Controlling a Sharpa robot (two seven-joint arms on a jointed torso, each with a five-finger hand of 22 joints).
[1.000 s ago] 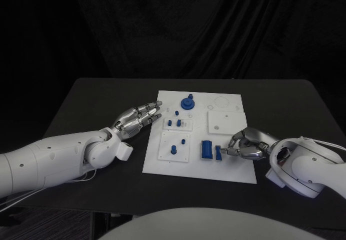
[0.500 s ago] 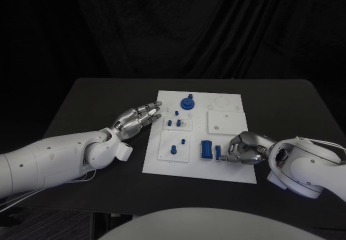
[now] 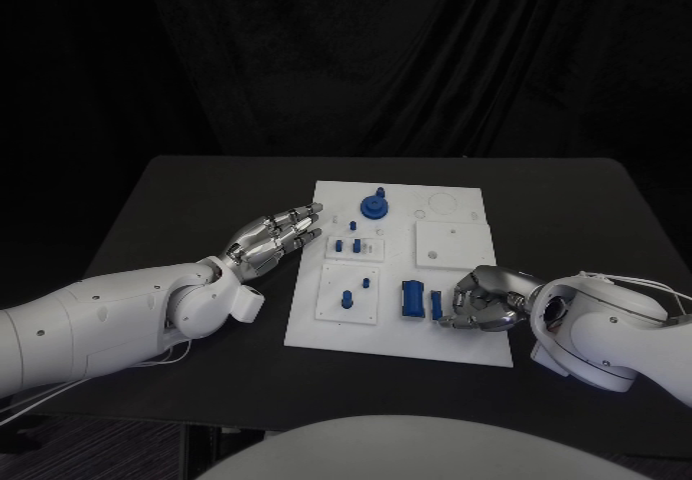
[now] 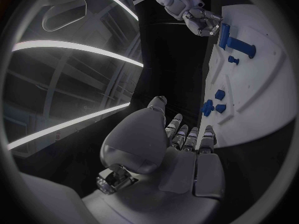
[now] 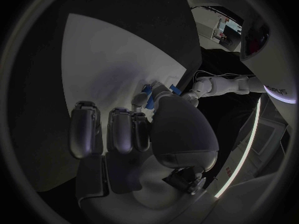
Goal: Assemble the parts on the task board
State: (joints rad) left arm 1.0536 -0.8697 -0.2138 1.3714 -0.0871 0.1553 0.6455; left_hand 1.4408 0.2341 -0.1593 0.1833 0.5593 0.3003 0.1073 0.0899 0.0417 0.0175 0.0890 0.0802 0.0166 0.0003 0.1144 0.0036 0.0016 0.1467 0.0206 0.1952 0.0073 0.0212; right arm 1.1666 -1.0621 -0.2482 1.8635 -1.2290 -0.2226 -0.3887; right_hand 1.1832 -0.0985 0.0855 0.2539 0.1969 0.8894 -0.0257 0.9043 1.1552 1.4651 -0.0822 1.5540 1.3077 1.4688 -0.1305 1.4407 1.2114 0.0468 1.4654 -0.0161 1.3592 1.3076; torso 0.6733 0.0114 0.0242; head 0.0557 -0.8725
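Two hands work our board (image 3: 457, 345); our right hand (image 3: 480, 300) curls at a blue part (image 3: 437, 306) lying there, grip unclear, likely to lift it; left hand (image 3: 277, 237) hovers released beside, ready.

Your right silver hand (image 3: 482, 300) is covering part of the small blue block (image 3: 437, 306); whether the fingers are gripping it stays unclear.

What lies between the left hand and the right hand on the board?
In the head view, blue parts standing in the board lie between the left hand and right hand.
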